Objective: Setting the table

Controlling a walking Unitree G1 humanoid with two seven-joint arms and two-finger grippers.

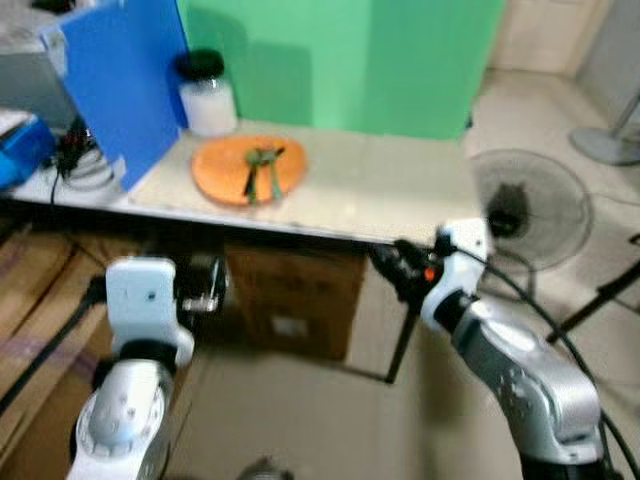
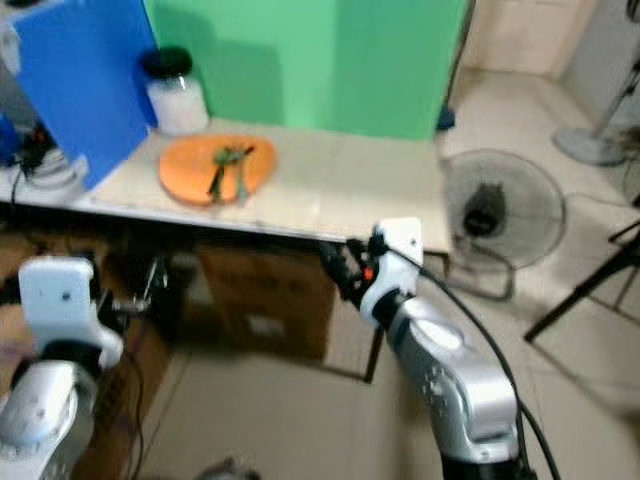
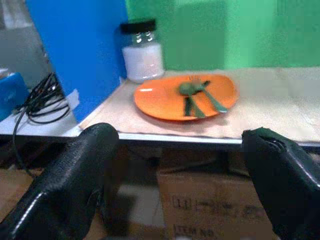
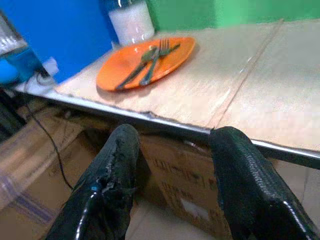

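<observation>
There, the pale table (image 1: 400, 190) stood before green and blue boards; a fork (image 4: 156, 62) and spoon (image 4: 137, 65) lay lengthwise across the orange plate (image 1: 222, 170), handles toward the robot. The left gripper (image 3: 175, 175) and right gripper (image 4: 172, 170) gaped wide, empty.

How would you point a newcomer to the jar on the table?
Find the table in front of the green backdrop. At its back corner, beside the blue board and behind the orange plate, stands the jar: clear, white-filled, black-lidded, the one upright container there.

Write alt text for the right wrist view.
An orange plate holding a green fork and spoon sits on a pale table, a white jar behind it. The right end effector, open, hovers below the table edge, above cardboard boxes.
</observation>
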